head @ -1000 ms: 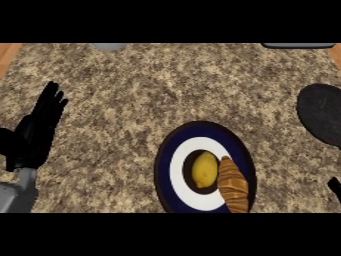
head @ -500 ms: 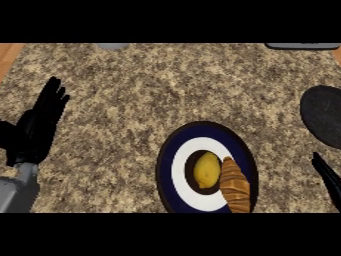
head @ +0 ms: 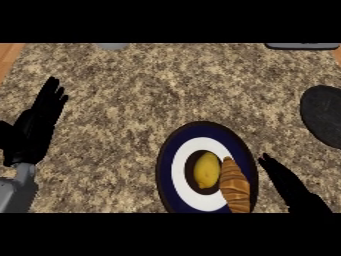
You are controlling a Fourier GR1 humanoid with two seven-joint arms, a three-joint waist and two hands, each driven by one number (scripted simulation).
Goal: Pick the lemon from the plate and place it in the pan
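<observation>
Right hand [head: 291,190], at the lower right: fingers straight and spread narrowly, holding nothing, tips just beside the rim of the plate [head: 169,165]. It has advanced left toward the plate since half a second ago. Left hand [head: 33,132], at the left edge: fingers straight, upright, empty. The lemon [head: 206,170] lies on the plate, touching a croissant [head: 236,186]. The pan [head: 334,122] sits at the desk's [head: 165,85] right edge. No legible writing.
</observation>
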